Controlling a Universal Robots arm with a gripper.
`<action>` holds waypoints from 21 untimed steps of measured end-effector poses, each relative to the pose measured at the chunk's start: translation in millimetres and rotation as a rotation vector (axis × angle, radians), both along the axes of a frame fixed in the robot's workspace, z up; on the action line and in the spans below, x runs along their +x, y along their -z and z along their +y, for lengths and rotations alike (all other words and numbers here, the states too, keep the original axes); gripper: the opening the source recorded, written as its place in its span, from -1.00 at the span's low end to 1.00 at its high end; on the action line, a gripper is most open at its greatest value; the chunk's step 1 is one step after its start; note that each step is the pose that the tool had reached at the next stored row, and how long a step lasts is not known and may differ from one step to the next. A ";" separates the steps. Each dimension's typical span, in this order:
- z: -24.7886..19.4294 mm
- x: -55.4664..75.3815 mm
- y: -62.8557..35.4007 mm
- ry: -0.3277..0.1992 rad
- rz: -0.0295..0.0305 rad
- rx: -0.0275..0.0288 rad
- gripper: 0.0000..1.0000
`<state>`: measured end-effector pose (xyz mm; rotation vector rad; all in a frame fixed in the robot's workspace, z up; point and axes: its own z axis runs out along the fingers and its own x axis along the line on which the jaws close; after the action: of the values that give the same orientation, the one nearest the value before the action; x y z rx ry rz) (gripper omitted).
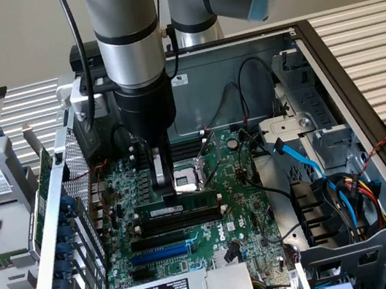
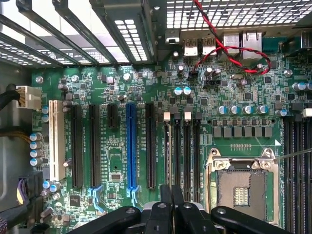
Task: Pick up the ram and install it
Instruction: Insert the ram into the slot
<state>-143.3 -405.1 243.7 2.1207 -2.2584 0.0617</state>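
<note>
The black gripper (image 1: 163,182) holds its fingers pinched together on nothing, probably to make one narrow tip above the crowded large green motherboard (image 1: 225,224), while the long, thin, white-labelled green ram stick (image 1: 178,208) stands on edge among long black memory slots (image 1: 164,228) just beyond the fingertips, contact unclear.

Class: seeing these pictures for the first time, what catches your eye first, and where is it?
A grey robot arm reaches down into the open computer case, its shut fingers just above the ram, a green stick among black slots on the motherboard. On the wrist view, a bright blue slot stands out between black ones.
</note>
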 end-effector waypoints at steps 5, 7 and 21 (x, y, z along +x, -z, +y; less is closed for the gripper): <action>-0.2 0.0 1.3 0.000 0.0004 -0.0004 -0.76; -0.2 0.0 1.7 0.000 0.0003 -0.0001 -0.76; -0.2 0.0 3.7 0.000 -0.0062 -0.0082 -0.76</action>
<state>-143.4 -405.3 240.0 2.1195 -2.2575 0.0776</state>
